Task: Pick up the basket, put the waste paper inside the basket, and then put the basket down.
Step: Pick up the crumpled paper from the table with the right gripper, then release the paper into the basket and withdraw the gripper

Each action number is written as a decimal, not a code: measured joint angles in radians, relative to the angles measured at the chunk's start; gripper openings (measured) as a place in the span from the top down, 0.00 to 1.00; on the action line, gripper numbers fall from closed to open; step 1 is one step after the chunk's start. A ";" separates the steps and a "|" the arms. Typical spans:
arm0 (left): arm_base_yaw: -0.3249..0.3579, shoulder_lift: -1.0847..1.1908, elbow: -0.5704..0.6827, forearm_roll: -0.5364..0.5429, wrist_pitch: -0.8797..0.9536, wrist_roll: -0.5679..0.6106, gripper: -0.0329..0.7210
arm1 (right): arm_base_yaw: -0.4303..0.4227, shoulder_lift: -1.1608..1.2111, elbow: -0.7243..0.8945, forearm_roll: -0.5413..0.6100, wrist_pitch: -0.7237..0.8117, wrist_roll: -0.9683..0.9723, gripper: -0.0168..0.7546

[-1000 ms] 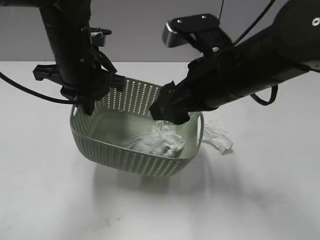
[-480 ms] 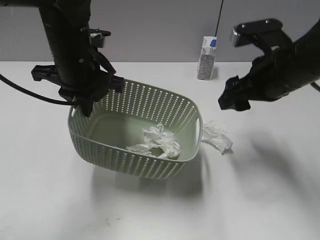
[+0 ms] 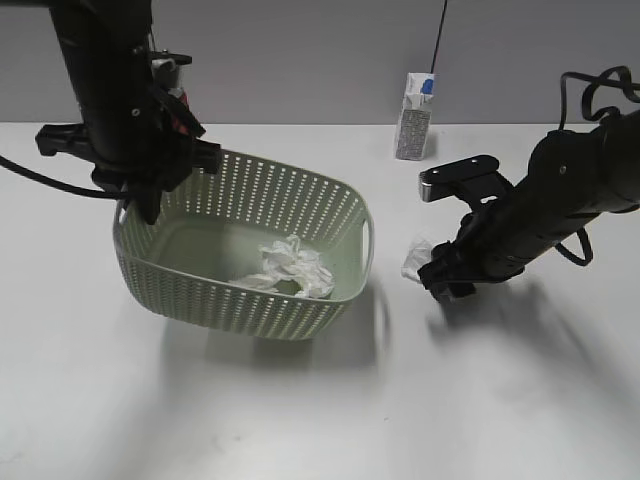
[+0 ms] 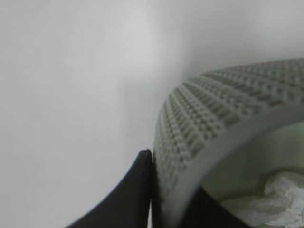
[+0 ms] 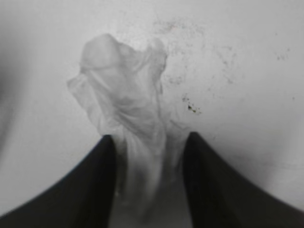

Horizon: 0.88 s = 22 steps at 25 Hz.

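Straddling the crumpled tissue scrap (image 5: 126, 118), its length toward twelve o'clock, my right gripper (image 5: 149, 183) gapes unclosed; my left gripper (image 4: 156, 190) pinches the sage-green basket (image 3: 200, 290) at nine o'clock.

Left hand (image 3: 140, 195) hangs upright, fingers clamped; right hand (image 3: 440, 275) reaches low, fingers seemingly parted.

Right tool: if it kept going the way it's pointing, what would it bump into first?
The right tool points down at the paper scrap on the table; its fingers already flank the scrap, so it would likely meet paper first, then the tabletop.
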 joint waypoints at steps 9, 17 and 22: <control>0.039 0.000 0.000 -0.003 0.000 0.000 0.89 | 0.007 -0.255 -0.035 0.038 0.028 0.000 0.98; 0.039 0.000 0.000 -0.010 0.000 0.000 0.88 | 0.242 -0.373 -0.081 0.231 -0.089 0.001 0.98; 0.039 0.000 0.000 -0.010 0.000 0.000 0.88 | 0.357 -0.244 -0.118 0.181 -0.043 -0.036 0.57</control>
